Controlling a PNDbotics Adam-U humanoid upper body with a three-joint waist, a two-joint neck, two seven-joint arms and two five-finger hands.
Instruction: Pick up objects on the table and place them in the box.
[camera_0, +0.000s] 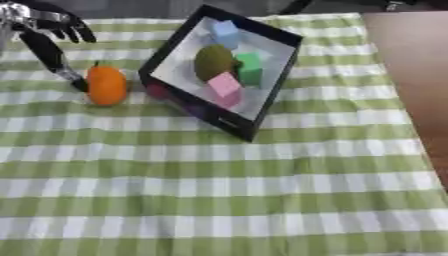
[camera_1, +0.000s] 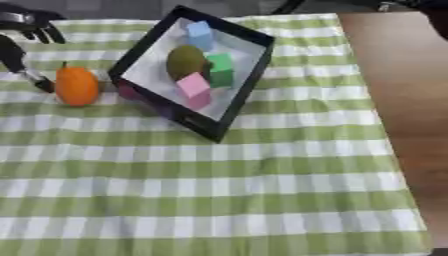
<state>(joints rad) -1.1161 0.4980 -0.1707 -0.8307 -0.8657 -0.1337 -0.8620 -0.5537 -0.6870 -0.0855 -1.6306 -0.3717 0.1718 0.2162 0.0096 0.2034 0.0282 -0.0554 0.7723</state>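
Broadly, we see a checked cloth (camera_0: 219, 190) over the table (camera_0: 411, 60), and at the back near the centre of it a black box (camera_0: 171, 52) with a pale floor, lying flat so its opening faces up; inside lie a dark green round fruit (camera_0: 213, 61), a green block (camera_0: 249, 67), a pink block (camera_0: 224, 85) and a pale blue block (camera_0: 226, 32); the orange (camera_0: 106, 86) is the one thing left outside, on the cloth just beside the box's left wall.

We judge the orange light, rigid and smooth, rounded enough to roll if nudged, so we would close on it across its widest middle, thumb on one side and fingers opposite, not on the small stem at its top.

Our left hand (camera_0: 52, 25) is at the far left corner, fingers half curled and holding nothing, with one long digit reaching down to the orange's left side; whether it touches we cannot tell.

The hand's upper part is cut off by the edge; a bit of our right hand shows at the top right corner; something pinkish by the box's left wall we cannot make out.
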